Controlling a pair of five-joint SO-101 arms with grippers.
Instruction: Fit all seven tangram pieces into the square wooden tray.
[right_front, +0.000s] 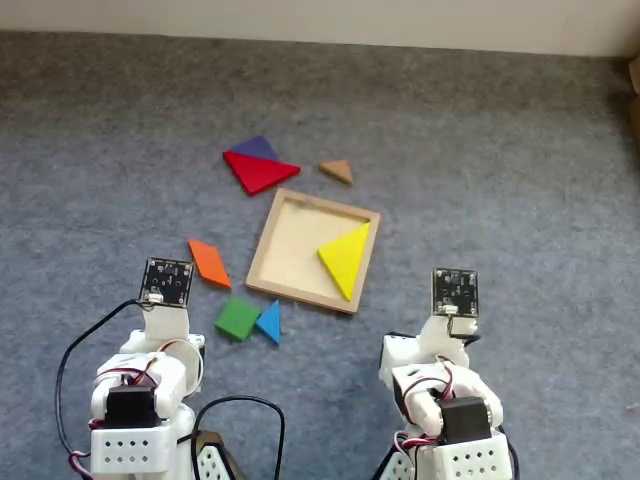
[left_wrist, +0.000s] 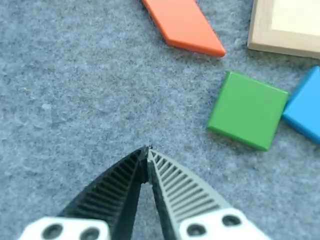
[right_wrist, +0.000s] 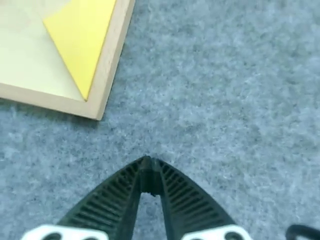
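Left gripper (left_wrist: 148, 150) and right gripper (right_wrist: 149, 161) hover clenched and empty over the carpet (right_front: 500, 150); with just the yellow triangle (right_front: 347, 256) seated in the wooden tray (right_front: 266, 237), the next move likely calls for the left opening over the nearby green square (left_wrist: 247, 110).

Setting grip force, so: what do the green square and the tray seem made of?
Green square: likely painted wood, judging by its opaque matte colour and thick, crisp edges; plastic is possible. Tray: bare pale wood, with a raised rim; any sealing coat is too faint to tell.
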